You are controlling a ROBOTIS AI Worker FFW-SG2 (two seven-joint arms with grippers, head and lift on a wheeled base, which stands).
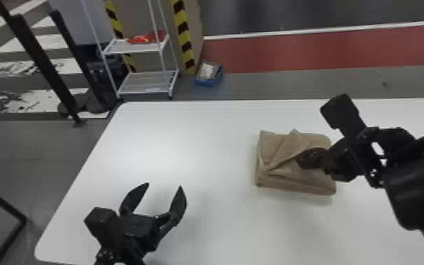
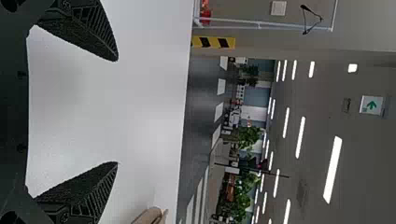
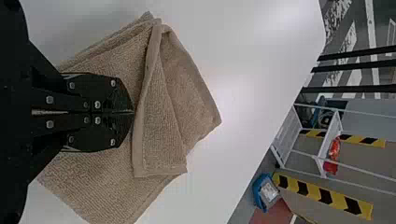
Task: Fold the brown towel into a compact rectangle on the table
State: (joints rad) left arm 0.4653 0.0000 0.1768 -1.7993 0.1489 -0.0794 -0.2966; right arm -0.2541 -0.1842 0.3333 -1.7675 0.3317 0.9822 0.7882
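Observation:
The brown towel (image 1: 295, 179) lies on the right half of the white table as a layered, roughly rectangular bundle, with one flap turned diagonally over its top. Above the towel is my right gripper (image 1: 300, 160), coming in from the right. In the right wrist view, my right gripper (image 3: 133, 112) has its fingers pressed together over the towel (image 3: 107, 186), tips beside the flap's hemmed edge; no cloth is visible between them. My left gripper (image 1: 164, 185) stands open over the table's left front, apart from the towel. In the left wrist view, a bit of towel (image 2: 150, 216) shows beyond my open left gripper (image 2: 116, 112).
The white table (image 1: 186, 141) has its left edge beyond the left gripper. Past its far edge stand a white wire shelf (image 1: 144, 82) and a blue bin (image 1: 209, 81) on the floor. Black posts (image 1: 42, 67) rise at the far left.

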